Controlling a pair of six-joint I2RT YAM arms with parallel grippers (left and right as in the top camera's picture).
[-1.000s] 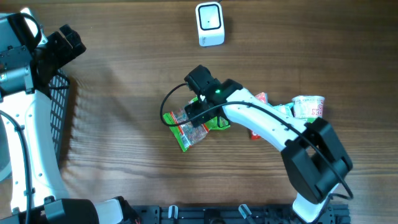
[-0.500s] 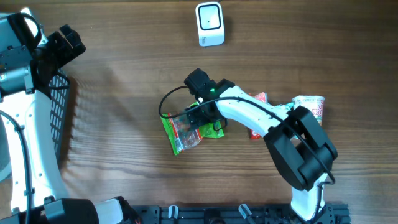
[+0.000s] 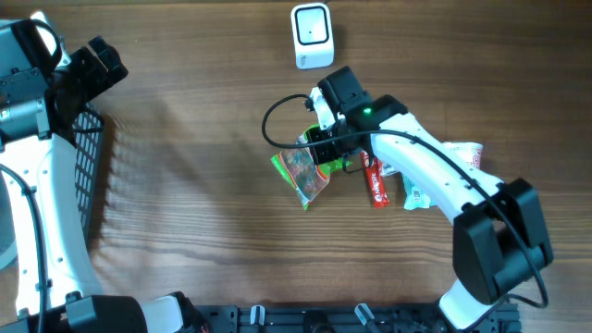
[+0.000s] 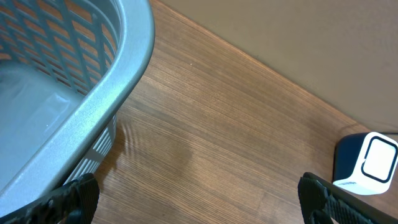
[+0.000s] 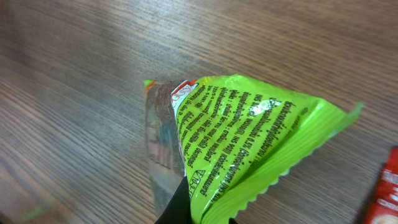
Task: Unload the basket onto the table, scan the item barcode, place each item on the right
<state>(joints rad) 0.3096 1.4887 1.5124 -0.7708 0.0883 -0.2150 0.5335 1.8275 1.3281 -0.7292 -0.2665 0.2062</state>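
Note:
The item is a green snack packet (image 3: 303,173) with a clear window, hanging off the wood table just left of my right gripper (image 3: 326,151). That gripper is shut on the packet's crimped edge. In the right wrist view the packet (image 5: 249,137) fans out above the pinching right gripper (image 5: 205,216), printed text facing the camera; no barcode shows. The white scanner (image 3: 312,35) stands at the table's far edge, beyond the packet. It also shows at the right of the left wrist view as the scanner (image 4: 372,164). My left gripper (image 3: 96,61) stays open at the far left, left gripper (image 4: 199,205) empty.
A grey mesh basket (image 3: 89,166) sits at the left edge, its rim (image 4: 118,81) close to the left fingers. A red packet (image 3: 375,180), a pale packet (image 3: 416,196) and a noodle cup (image 3: 462,155) lie under the right arm. The red packet (image 5: 385,199) is beside the held one.
The right gripper closed on the green packet, lifted it and carried it right and toward the far edge, uncovering the red packet. The left arm has not moved.

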